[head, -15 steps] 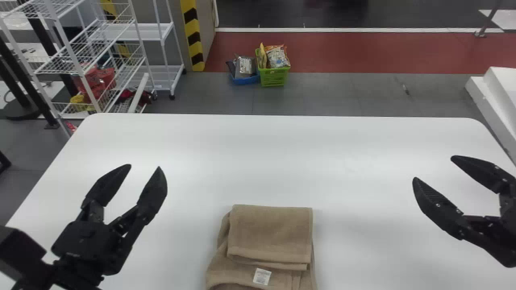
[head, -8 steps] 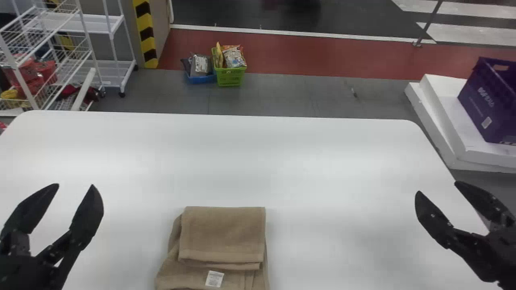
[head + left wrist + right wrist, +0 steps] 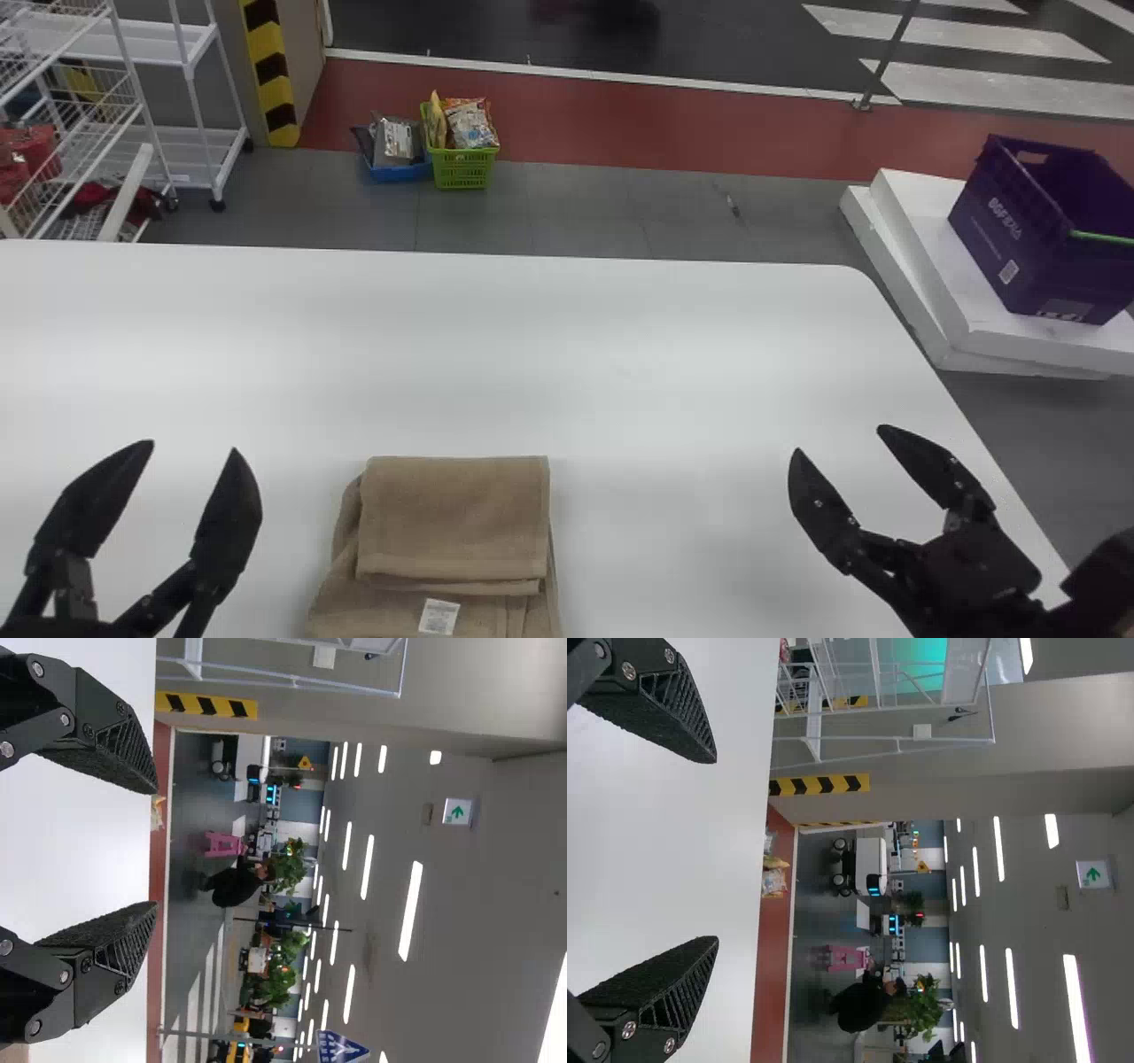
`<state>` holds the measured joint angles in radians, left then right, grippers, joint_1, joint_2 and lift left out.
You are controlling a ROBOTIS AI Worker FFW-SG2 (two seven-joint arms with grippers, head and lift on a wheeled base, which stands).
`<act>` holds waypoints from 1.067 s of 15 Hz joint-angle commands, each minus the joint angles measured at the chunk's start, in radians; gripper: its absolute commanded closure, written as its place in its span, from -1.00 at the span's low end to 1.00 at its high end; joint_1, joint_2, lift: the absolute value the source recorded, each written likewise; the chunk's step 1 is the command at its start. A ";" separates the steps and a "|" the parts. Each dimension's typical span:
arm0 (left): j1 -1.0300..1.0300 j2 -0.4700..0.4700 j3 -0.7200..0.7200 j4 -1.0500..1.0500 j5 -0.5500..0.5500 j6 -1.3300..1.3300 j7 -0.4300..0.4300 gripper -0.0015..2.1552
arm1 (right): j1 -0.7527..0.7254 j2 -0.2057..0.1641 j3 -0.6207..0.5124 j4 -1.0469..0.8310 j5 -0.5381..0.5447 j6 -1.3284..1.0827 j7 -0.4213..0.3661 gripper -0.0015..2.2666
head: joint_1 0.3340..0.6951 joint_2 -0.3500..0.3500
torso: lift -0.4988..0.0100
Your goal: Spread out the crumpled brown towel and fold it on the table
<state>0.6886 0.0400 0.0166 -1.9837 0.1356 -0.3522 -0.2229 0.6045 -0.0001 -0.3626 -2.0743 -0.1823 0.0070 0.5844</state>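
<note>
The brown towel (image 3: 456,523) lies folded on the white table at the near edge of the head view, a smaller flap on top and a white label below it. To its left my left gripper (image 3: 195,447) stands open, with nothing between its fingers. My right gripper (image 3: 837,439) is off to the towel's right, also open and empty. The left wrist view has the left gripper (image 3: 155,846) with its fingers wide apart. Likewise parted are the fingers of the right gripper (image 3: 718,850) in the right wrist view. Neither touches the towel.
The white table (image 3: 620,354) extends beyond the towel to its far edge. Past it on the floor stand a green basket (image 3: 464,167) and a blue one (image 3: 399,170). A purple crate (image 3: 1019,239) sits on white blocks at the right, and wire shelving (image 3: 195,133) stands at the far left.
The head view has swung to the right, so the table, towel and baskets sit farther left in it. Both grippers have shifted relative to the towel, the right one closer to it. The towel's folds look unchanged.
</note>
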 commanded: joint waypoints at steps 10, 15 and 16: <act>0.000 0.047 -0.053 -0.003 -0.010 0.002 0.030 -0.58 | 0.017 0.001 0.094 0.000 0.076 -0.020 -0.037 -0.91 | 1.00 -0.33 | 0.46; -0.026 0.057 -0.067 0.009 -0.036 0.048 0.066 -0.60 | 0.006 0.001 0.093 0.003 0.096 -0.020 -0.046 -0.91 | 1.00 -0.33 | 0.46; -0.026 0.057 -0.069 0.008 -0.039 0.057 0.071 -0.75 | 0.005 0.001 0.094 0.002 0.104 -0.026 -0.051 -0.91 | 1.00 -0.33 | 0.46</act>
<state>0.6655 0.0950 -0.0510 -1.9766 0.0994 -0.3111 -0.1540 0.6108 0.0000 -0.2689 -2.0709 -0.0877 -0.0148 0.5360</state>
